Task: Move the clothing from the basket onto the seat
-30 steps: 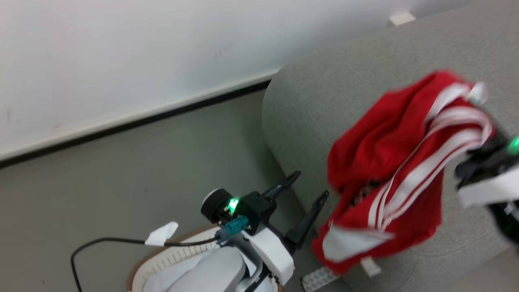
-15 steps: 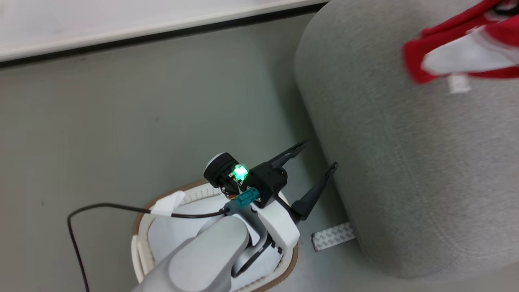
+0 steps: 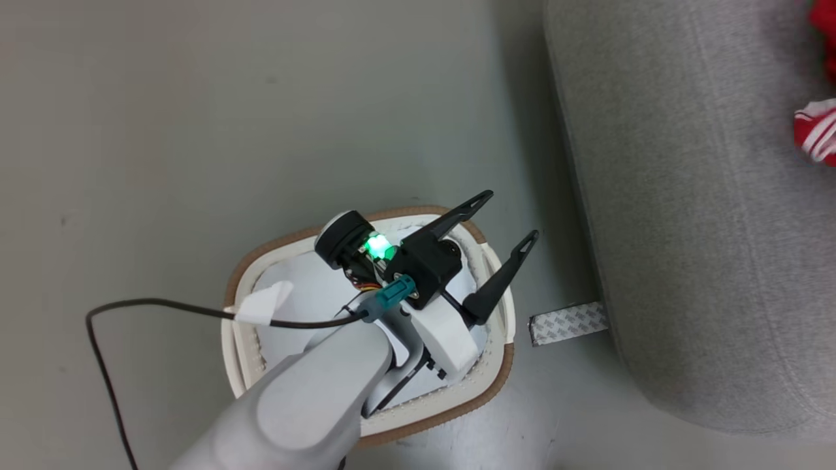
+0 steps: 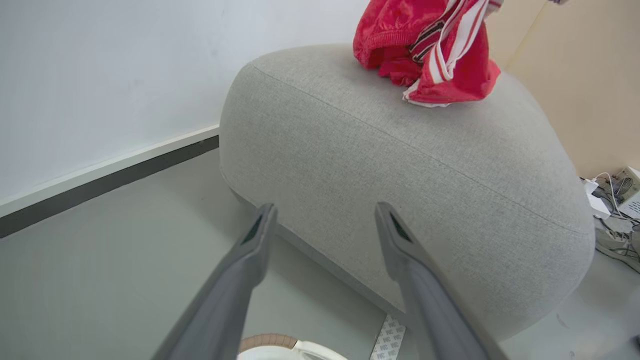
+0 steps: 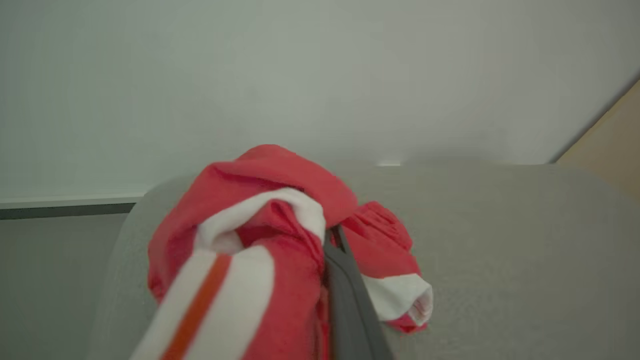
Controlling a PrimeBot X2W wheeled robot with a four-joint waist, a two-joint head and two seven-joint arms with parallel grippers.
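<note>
The head camera has tipped downward since a second ago, so the basket now shows whole under the left arm and the clothing sits at the far right edge of that view; the view has shifted, but the clothing has moved too. The left pincer hangs over the basket's far right rim, its two dark fingers spread wide with nothing between them, pointing toward the seat. A black cable loops from the wrist over the grey floor, and a patterned strip of tape lies on the floor between basket and seat. In the left wrist view the red garment is bunched on top of the seat, reaching up past the frame's top edge. The right pincer is pressed together on the clothing, one finger buried in the folds, above the seat.
</note>
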